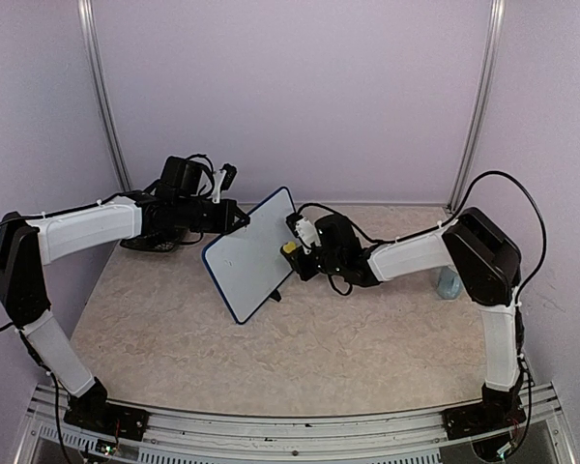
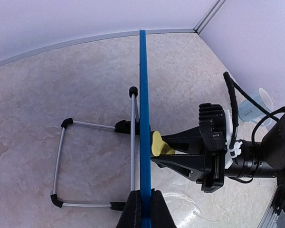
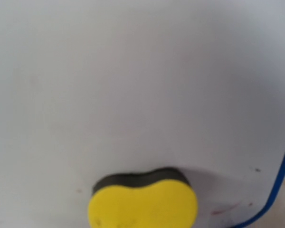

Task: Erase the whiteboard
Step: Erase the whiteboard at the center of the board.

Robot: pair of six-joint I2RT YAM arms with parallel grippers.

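Left jaws pinch the blue frame edge of the whiteboard [image 2: 144, 85], steadying it where it stands mid-bench [image 1: 319, 348]. Right jaws pinch the yellow sponge [image 3: 142, 207], which is pressed against the board's face. Faint red traces [image 3: 225, 207] show beside it. Recommend firm, overlapping strokes there.

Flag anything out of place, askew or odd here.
Nothing spilled or damaged. Only faint red smears show near one corner of the whiteboard, beside the yellow eraser in the right gripper; the left gripper pinches the board's frame.
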